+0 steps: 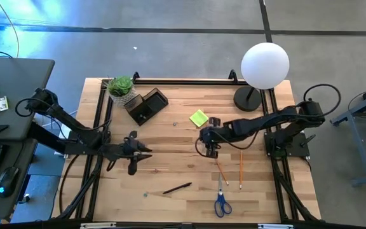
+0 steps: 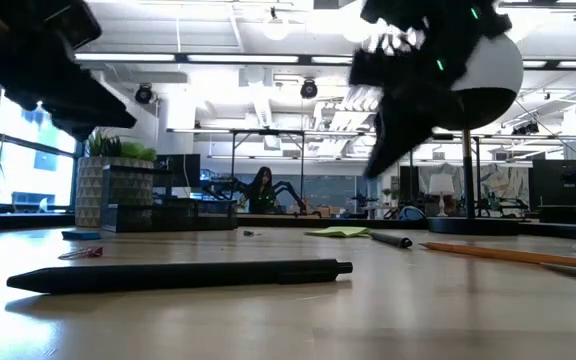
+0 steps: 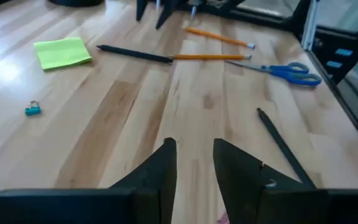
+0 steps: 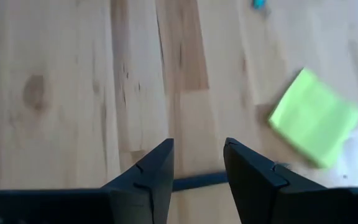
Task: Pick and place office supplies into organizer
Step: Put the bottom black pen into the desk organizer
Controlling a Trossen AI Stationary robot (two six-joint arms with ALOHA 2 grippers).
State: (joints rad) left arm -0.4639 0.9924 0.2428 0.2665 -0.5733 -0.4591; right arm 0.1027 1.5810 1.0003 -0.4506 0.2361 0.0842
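Note:
The dark organizer (image 1: 146,105) stands at the far left of the wooden table. A yellow-green sticky pad (image 1: 199,117) and a tiny blue piece (image 3: 33,110) lie mid-table. Two pencils (image 1: 221,172) (image 1: 240,166), blue-handled scissors (image 1: 222,203) and a dark pen (image 1: 177,188) lie nearer the front. A second pen (image 4: 194,182) lies on the wood just under my right gripper (image 4: 197,155), which hovers open beside the pad. My left gripper (image 3: 194,155) hangs open and empty over bare wood left of centre.
A white globe lamp (image 1: 265,63) on a black round base (image 1: 248,98) stands at the far right. A small potted plant (image 1: 121,88) sits beside the organizer. Bare wood lies between the two grippers and along the front left.

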